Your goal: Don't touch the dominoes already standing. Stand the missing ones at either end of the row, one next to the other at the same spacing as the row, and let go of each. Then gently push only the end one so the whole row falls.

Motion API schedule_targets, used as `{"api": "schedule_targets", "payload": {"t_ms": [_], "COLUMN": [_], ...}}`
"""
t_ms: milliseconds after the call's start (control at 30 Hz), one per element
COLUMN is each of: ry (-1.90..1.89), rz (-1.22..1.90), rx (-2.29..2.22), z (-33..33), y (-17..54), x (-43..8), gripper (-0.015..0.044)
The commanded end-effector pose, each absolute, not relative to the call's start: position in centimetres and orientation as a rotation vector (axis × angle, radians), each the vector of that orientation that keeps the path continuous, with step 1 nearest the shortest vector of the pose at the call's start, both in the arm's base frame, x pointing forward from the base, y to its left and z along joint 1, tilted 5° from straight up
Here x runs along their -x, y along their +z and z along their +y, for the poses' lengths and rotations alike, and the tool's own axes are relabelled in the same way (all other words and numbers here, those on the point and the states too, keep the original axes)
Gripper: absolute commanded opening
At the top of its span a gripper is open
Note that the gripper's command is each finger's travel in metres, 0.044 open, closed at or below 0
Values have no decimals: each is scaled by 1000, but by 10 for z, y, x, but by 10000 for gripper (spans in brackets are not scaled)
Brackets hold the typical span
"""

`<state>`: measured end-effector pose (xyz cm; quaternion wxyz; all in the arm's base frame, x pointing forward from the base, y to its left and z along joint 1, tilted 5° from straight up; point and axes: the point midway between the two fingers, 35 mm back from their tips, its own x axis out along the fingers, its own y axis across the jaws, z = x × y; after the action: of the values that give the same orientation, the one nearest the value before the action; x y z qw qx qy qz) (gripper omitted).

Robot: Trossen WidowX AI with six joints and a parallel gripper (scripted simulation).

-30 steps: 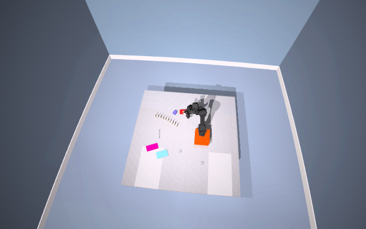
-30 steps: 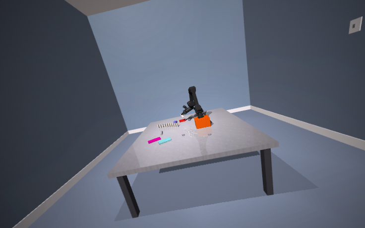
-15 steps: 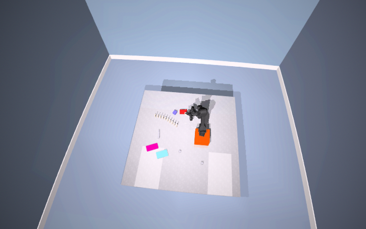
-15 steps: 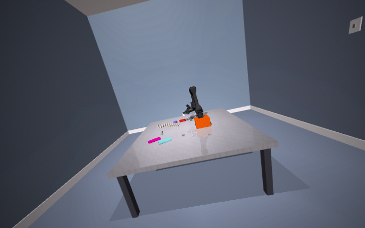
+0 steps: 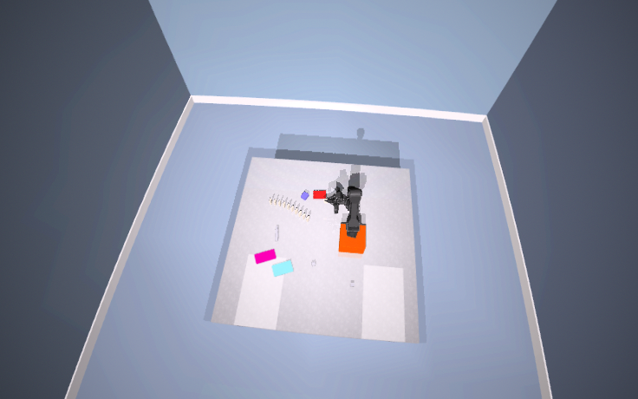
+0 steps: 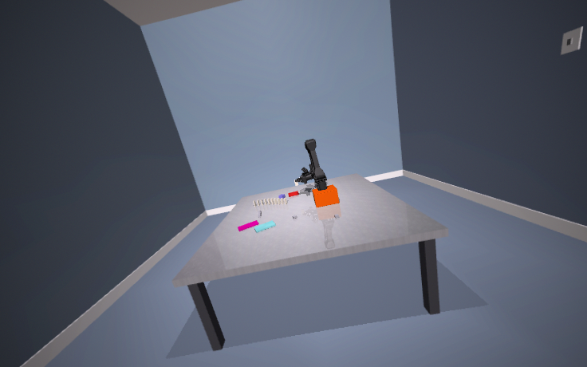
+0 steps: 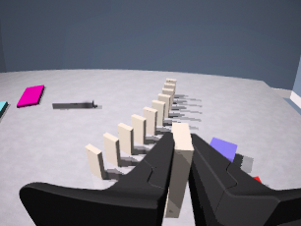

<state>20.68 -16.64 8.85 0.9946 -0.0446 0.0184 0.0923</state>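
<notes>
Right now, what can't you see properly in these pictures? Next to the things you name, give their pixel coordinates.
- Wrist view: the middle of the held domino (image 7: 182,140), behind the gripper (image 6: 297,180) (image 7: 179,140) fingers.
- Wrist view: most of the cyan block (image 5: 283,268) (image 6: 265,226) (image 7: 2,110), cut off by the left edge.
- Top view: the row's dominoes, too small.

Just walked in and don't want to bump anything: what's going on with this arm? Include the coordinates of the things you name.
The black arm is holding a cream domino (image 7: 180,162) upright in its pincer (image 5: 325,200) (image 6: 296,180) (image 7: 179,140), off the table (image 5: 320,301) (image 6: 311,246). A slanting row of dominoes stands to one side, untouched by the pincer. The held one isn't placed, and the row hasn't been toppled.
</notes>
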Motion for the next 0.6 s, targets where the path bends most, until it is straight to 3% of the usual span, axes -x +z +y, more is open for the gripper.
{"api": "schedule_targets", "payload": {"t_ms": [0, 567], "ry": [188, 193], "rz": [34, 40], "rx": [88, 90], "z": [-165, -171], "y": [89, 73], "x": [-206, -211], "gripper": [22, 22]}}
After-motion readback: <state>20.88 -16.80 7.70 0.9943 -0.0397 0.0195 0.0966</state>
